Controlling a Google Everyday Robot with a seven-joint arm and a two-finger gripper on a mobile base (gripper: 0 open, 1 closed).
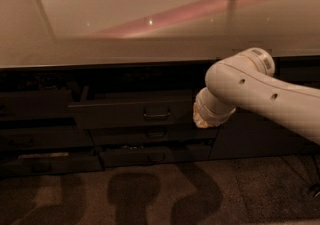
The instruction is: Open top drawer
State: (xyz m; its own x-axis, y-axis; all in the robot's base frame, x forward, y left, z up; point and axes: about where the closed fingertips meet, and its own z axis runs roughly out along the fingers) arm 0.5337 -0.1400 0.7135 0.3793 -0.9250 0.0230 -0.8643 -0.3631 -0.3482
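The top drawer stands pulled partly out of the dark cabinet under the pale countertop, its small loop handle at the middle of its front. The gripper, on the end of the white arm, hangs just beside the drawer's right end, at three o'clock from the handle; its grip is hidden from here. Two shorter drawers sit at six o'clock below.

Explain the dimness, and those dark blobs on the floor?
Camera view: light is low and warm; the countertop mirrors a pink streak of glare; the blobs are soft shadows on the floor; the top drawer is nearly black; the pale gripper, right of its handle, catches light.
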